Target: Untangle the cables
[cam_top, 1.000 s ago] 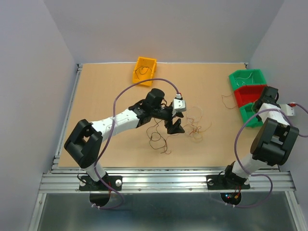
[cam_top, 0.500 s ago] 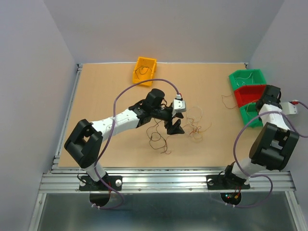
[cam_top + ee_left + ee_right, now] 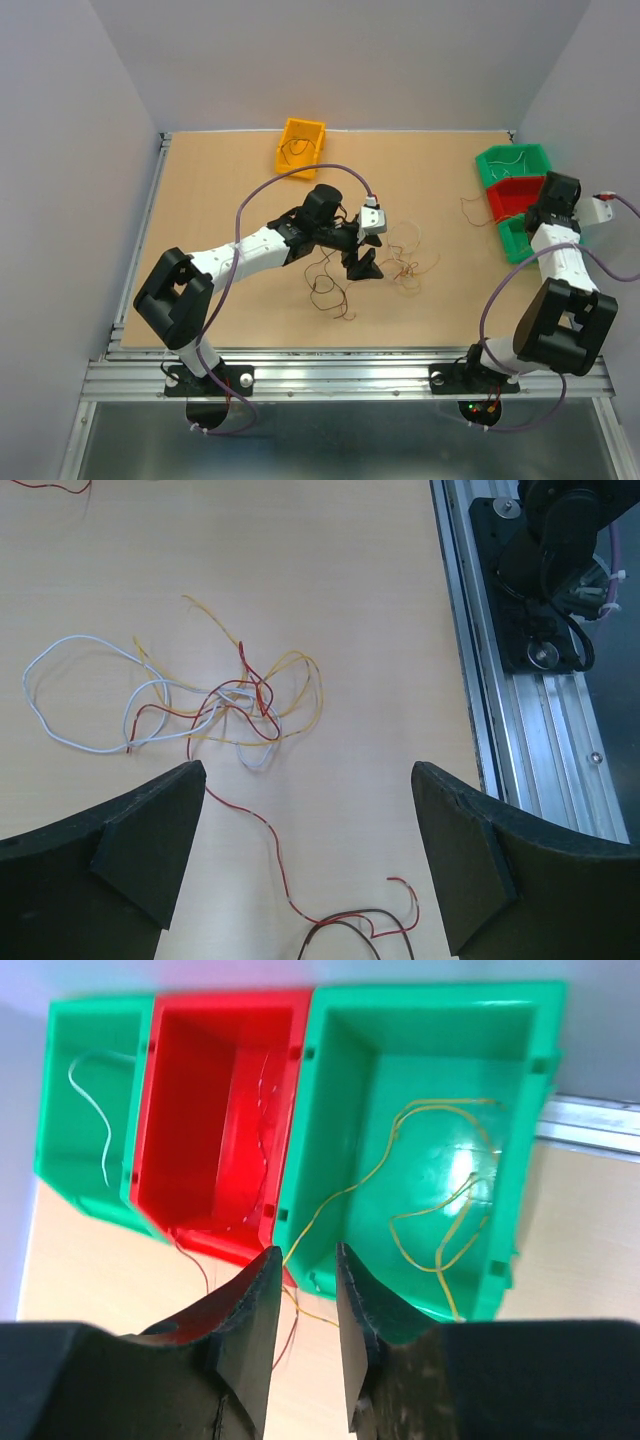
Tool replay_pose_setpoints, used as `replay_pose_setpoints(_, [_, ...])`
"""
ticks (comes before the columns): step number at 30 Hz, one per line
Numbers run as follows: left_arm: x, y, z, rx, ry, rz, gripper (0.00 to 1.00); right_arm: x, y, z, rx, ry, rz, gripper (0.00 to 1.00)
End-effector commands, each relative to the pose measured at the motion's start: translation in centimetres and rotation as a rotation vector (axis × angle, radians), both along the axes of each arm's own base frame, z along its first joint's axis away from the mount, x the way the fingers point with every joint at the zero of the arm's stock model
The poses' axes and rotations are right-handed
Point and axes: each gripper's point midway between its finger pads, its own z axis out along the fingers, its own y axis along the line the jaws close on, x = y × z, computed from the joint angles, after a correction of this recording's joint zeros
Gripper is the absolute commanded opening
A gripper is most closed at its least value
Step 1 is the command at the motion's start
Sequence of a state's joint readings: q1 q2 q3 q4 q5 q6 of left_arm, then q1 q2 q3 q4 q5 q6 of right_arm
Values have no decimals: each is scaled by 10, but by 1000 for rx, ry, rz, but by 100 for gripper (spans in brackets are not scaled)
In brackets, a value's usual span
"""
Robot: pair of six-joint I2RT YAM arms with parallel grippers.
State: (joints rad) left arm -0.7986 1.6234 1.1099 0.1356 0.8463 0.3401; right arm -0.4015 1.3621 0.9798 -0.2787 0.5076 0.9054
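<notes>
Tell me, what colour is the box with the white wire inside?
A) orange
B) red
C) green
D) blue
C: in the right wrist view the white wire lies curled inside a green box, right beside the red one.

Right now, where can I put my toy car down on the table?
Best spot: the bare table at the back left, between the yellow bin and the left arm. There's more room along the back, between that bin and the far green bin. The middle is crowded with wires by the left gripper.
</notes>
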Motion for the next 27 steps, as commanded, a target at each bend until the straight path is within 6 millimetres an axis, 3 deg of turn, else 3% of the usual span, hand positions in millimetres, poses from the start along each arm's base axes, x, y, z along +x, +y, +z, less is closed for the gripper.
replay_pose_setpoints(1, [-4, -4, 30, -64, -55, -36, 96, 26, 9, -8, -5, -19, 120, 34])
replay_pose_setpoints(5, [-3, -5, 28, -59, -50, -36, 96, 34, 20, -21, 5, 12, 162, 40])
replay_pose_setpoints(6, [-3, -5, 28, -60, -53, -36, 96, 31, 20, -25, -3, 23, 141, 46])
replay_pose_setpoints(12, [-1, -7, 25, -53, -44, -38, 96, 23, 69, -39, -72, 76, 174, 73])
replay_pose_setpoints(15, [-2, -8, 25, -51, -35, -40, 96, 8, 76, -53, -76, 99, 157, 72])
replay_pose_setpoints(18, [-2, -8, 26, -53, -38, -40, 96, -2, 80, -67, -57, 114, 142, 60])
replay_pose_setpoints(27, [-5, -7, 28, -54, -52, -43, 96, -2, 73, -119, -45, 260, 79, 62])
